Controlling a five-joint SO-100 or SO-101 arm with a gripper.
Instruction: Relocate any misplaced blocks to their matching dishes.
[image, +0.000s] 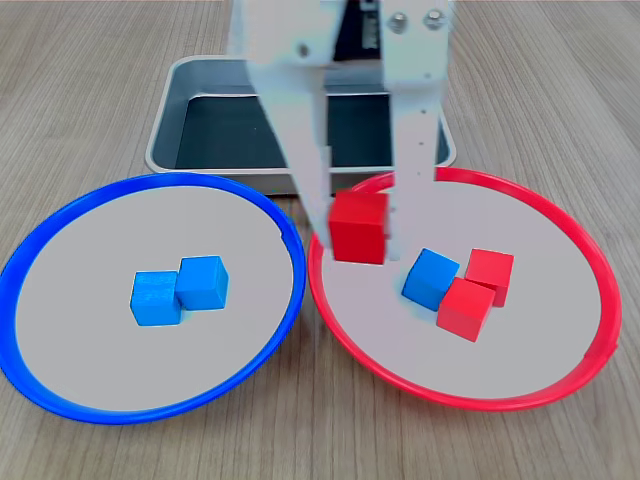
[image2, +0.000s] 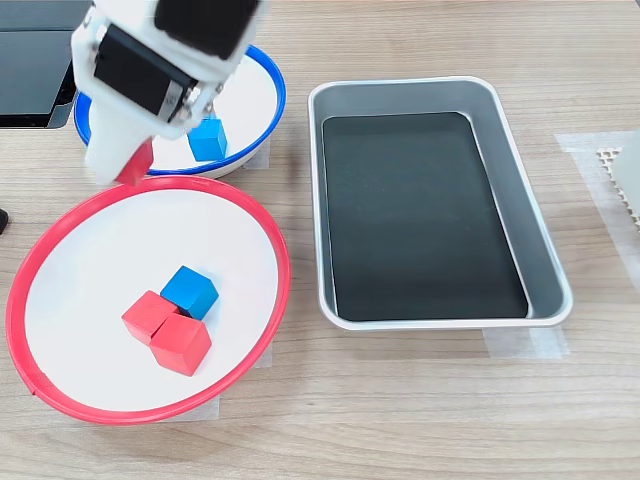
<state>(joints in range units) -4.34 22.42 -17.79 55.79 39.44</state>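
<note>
- A red block (image: 359, 227) is clamped between the claw's (image: 362, 215) white fingers, hanging over the red-rimmed dish's (image: 560, 380) edge nearest the blue-rimmed dish (image: 60, 390).
- In the red-rimmed dish lie a blue block (image: 430, 278) and two red blocks (image: 478, 292), all touching.
- The blue-rimmed dish holds two blue blocks (image: 180, 290), side by side.
- A silver tray (image2: 520, 210) sits just beside both dishes on the wooden surface (image2: 420, 400).

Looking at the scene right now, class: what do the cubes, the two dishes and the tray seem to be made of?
Cubes, such as the blue cube: probably painted wood, matte with faint grain.
Blue-rimmed dish and red-rimmed dish: likely plastic or melamine, with matte pale insides and bright smooth rims.
Tray: apparently metal, with a brushed silver rim and a dark matte bottom, maybe a liner.
</note>
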